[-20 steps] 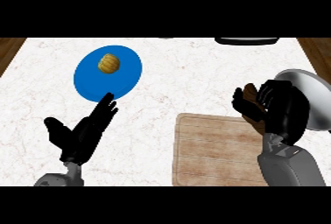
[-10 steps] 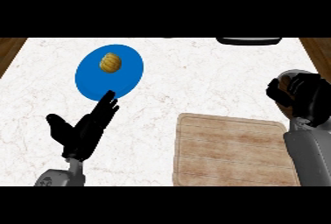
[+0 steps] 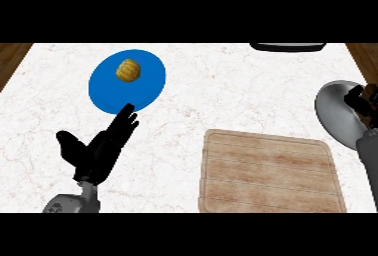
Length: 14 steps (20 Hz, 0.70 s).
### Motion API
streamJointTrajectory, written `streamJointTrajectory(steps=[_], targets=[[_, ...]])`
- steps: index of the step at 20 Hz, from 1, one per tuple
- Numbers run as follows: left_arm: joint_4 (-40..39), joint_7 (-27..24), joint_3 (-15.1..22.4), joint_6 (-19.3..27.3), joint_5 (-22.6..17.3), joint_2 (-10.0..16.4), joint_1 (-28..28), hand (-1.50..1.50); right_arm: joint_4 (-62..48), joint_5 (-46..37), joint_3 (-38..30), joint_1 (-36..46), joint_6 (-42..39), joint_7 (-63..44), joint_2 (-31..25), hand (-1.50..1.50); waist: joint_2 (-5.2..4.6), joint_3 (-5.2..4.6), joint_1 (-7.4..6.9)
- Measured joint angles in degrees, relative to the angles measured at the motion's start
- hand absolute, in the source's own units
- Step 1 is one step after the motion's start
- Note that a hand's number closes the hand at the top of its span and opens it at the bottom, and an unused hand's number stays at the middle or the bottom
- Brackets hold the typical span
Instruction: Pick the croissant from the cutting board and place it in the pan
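In the head view the left hand [image 3: 100,150] is being held open and empty, the right hand's [image 3: 361,102] state over the pan [image 3: 334,114] cannot be told, and the croissant, not being shown on the cutting board [image 3: 269,172] beside that hand, is being judged light, flaky and best pinched gently mid-body.

We see L hand [image 3: 100,150] matte black, slim fingers [image 3: 124,120] & stubby thumb [image 3: 68,144], on grey L forearm [image 3: 70,204] w/ rounded wrist casing. R hand [image 3: 360,101] black too; R forearm [image 3: 368,150] grey.

My right hand [image 3: 361,100] has swung rightward and now hangs over the right side of the pan [image 3: 334,116]. The pan's grey bowl now shows uncovered.
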<state>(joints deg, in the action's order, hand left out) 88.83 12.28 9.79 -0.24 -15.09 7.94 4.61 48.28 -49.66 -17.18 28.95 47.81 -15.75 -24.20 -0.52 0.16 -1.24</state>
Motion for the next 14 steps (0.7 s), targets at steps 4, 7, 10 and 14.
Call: streamJointTrajectory(steps=[4,7,10,14], targets=[[-0.31,-0.61,0.00,-0.53,0.35,-0.22,-0.16,0.00,-10.39,6.14,-4.23,3.23,2.92,10.09,-3.07,1.50,-0.13,0.03,-0.38],[0.01,-0.47,0.13,-1.27,0.24,-0.08,-0.32,0.00,-16.31,9.93,-7.27,5.53,2.94,16.34,-5.81,1.50,-0.31,0.10,-0.80],[0.15,0.23,0.33,-1.02,0.37,-0.48,0.45,0.00,-22.80,10.44,-8.65,6.55,0.59,16.45,-8.62,-1.50,-0.60,0.09,-1.38],[-0.62,-0.08,0.57,-1.02,0.77,-0.97,1.14,0.00,-30.30,10.11,-8.93,7.99,-5.12,15.11,-11.23,-1.50,-0.93,0.16,-1.93]])
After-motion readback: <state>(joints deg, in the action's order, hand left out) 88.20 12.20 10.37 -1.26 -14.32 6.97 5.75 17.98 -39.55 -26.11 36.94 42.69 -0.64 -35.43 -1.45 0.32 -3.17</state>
